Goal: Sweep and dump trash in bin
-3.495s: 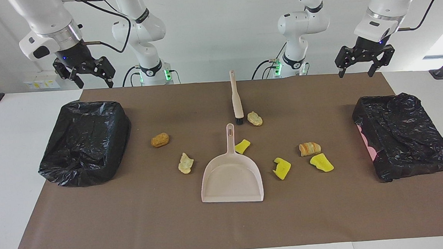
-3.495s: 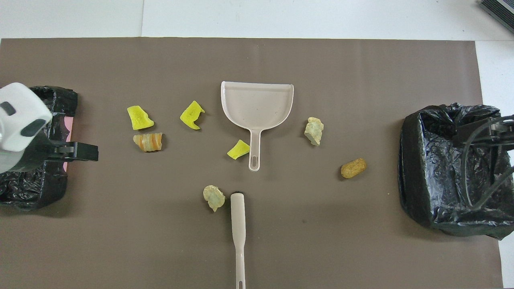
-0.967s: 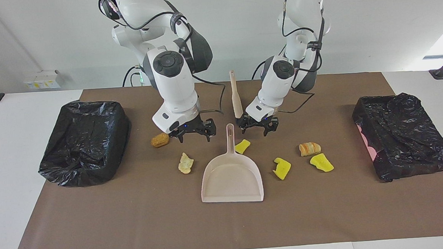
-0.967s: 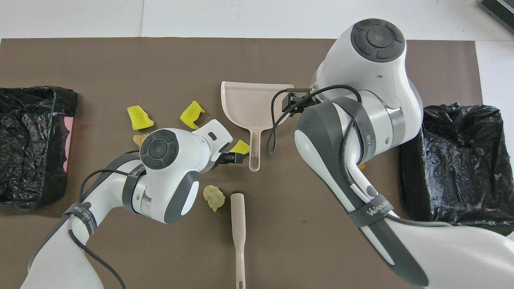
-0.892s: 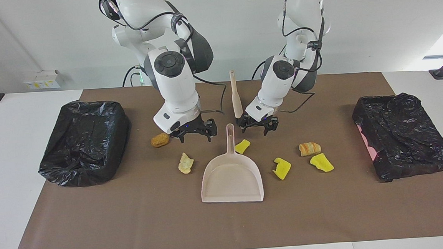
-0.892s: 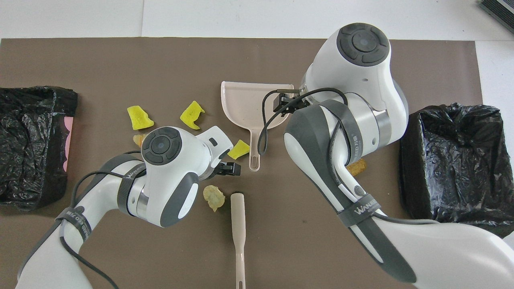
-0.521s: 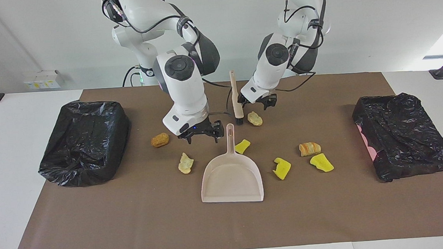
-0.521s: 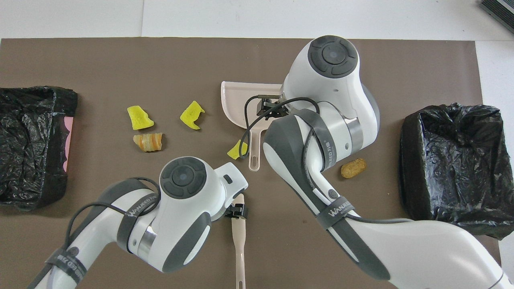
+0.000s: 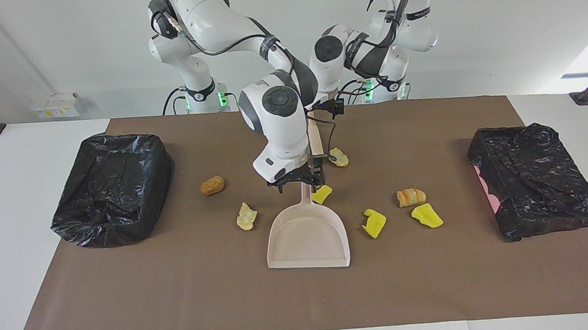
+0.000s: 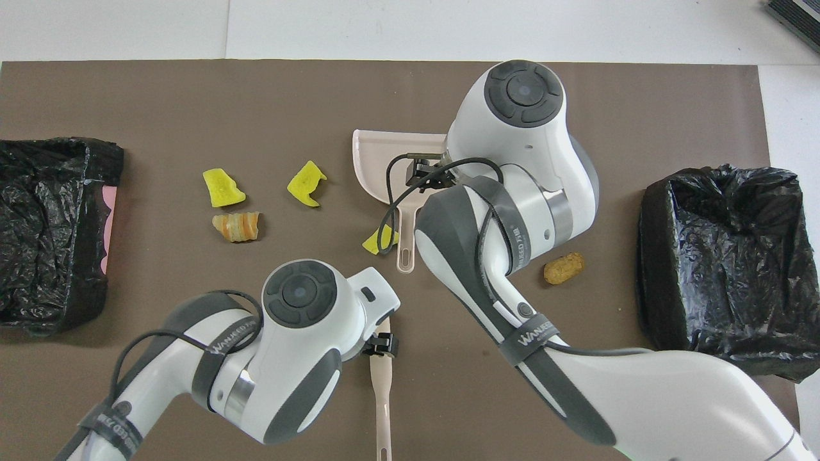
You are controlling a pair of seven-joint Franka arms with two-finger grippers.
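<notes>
Both grippers shifted, right gripper fingers well above dustpan, left gripper at brush, grip unclear.

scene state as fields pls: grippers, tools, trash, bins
left gripper: open, at the brush handle, not yet closed on it
right gripper: well above the dustpan, where the handle joins the pan
dustpan: flat on the mat, empty
trash: seven scraps, all on the mat around the dustpan, none swept in
bins: two, black-lined, one at each end of the mat
</notes>
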